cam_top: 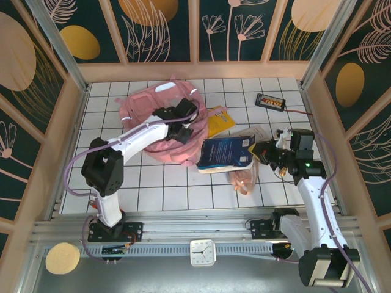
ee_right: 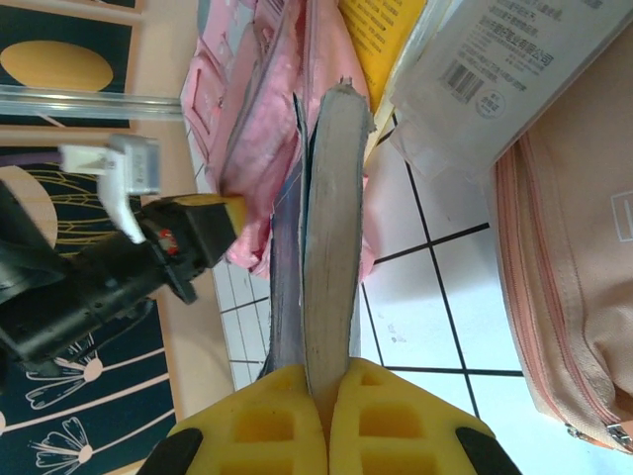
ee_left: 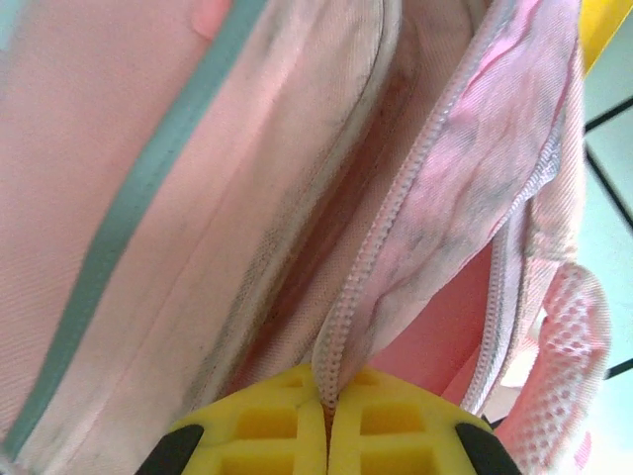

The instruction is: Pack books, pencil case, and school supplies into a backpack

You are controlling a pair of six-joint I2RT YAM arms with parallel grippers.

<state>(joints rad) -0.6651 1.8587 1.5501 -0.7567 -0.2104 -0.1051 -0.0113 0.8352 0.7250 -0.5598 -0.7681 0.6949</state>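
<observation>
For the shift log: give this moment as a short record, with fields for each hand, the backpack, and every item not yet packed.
left hand: shut on the zipper edge of the backpack
right hand: shut on one edge of the navy book
navy book: far edge at the backpack, not inside
yellow book: on the table, against the backpack
pencil case: on the table, partly under the navy book
school supplies packet: lying by the yellow book
black device: far corner, apart from the rest
</observation>
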